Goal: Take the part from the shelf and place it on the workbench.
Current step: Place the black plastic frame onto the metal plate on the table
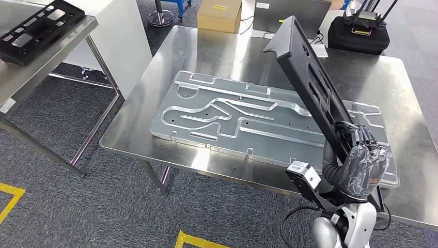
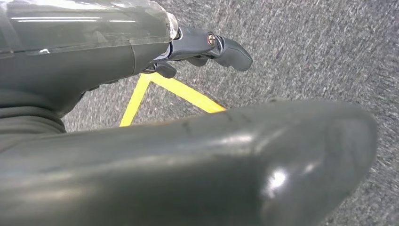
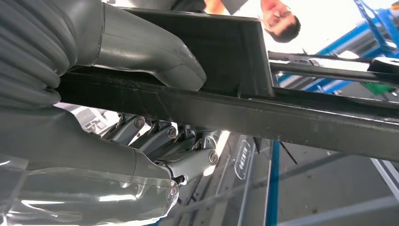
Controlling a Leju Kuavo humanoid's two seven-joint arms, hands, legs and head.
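Over a shiny steel workbench (image 1: pixel 206 57), the right hand (image 1: pixel 361 163) grips a long black slotted part (image 1: pixel 310 77).

Black part (image 1: pixel 310 77), silvery steel workbench (image 1: pixel 217 57), speckled grey carpet (image 1: pixel 62 196) with yellow tape (image 1: pixel 199 241).

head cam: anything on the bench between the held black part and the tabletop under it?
Yes. In the head view the grooved metal plate lies on the workbench beneath the black part, which the right hand holds tilted above it.
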